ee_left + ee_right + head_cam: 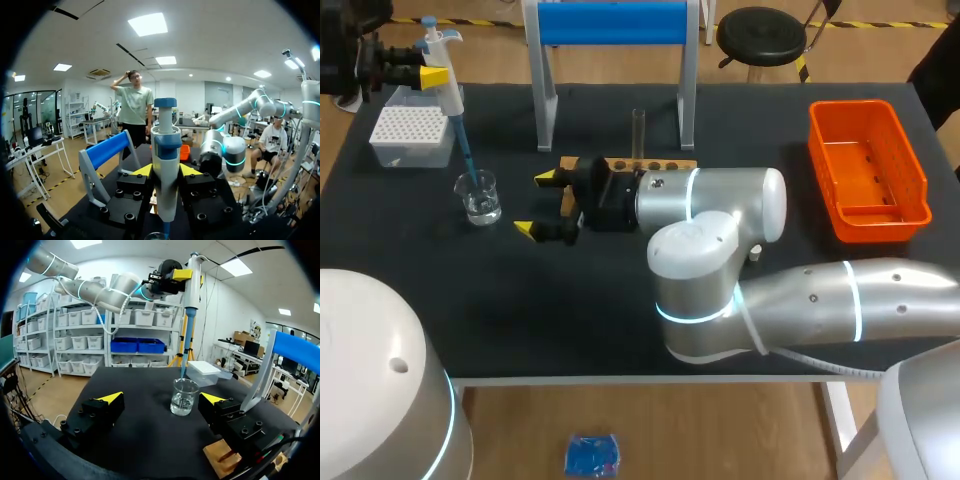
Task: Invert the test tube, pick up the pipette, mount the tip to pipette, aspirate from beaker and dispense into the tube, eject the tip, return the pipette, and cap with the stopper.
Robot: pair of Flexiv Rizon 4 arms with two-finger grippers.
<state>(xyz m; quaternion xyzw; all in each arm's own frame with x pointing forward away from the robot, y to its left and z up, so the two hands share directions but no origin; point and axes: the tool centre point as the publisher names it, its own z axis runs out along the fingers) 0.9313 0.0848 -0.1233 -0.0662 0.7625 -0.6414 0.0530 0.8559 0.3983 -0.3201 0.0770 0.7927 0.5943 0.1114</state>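
**Pipette tip just above beaker; tube waits off to frame right**

Black-covered table [440, 320] fills the head view. The grey-white right arm [720, 260] enters from lower right and lies across the middle. Its right gripper [535, 203] points frame left, fingers spread wide, holding nothing. Blue-and-white frame stand [612, 22] at top centre, orange plastic basket [868, 104] at right, white tip box [412, 135] at upper left. Light wooden rack [655, 165] at centre, its left end covered by the right gripper's body.

Left gripper [165, 171], upper left in the head view, is clamped on the white-and-blue pipette [448, 95]. Its long axis is near upright, and its blue tip [465, 150] reaches down to just above the clear glass beaker [479, 196], left of centre. Clear glass test tube [639, 135] stands upright in the rack, frame right of the beaker.

Judgement: the carry to the tube runs rightward, above or behind the open right gripper, which sits between beaker and rack.

Unclear: any liquid inside the tip, which end of the tube is open. Stopper not made out. Left arm mostly cut off.
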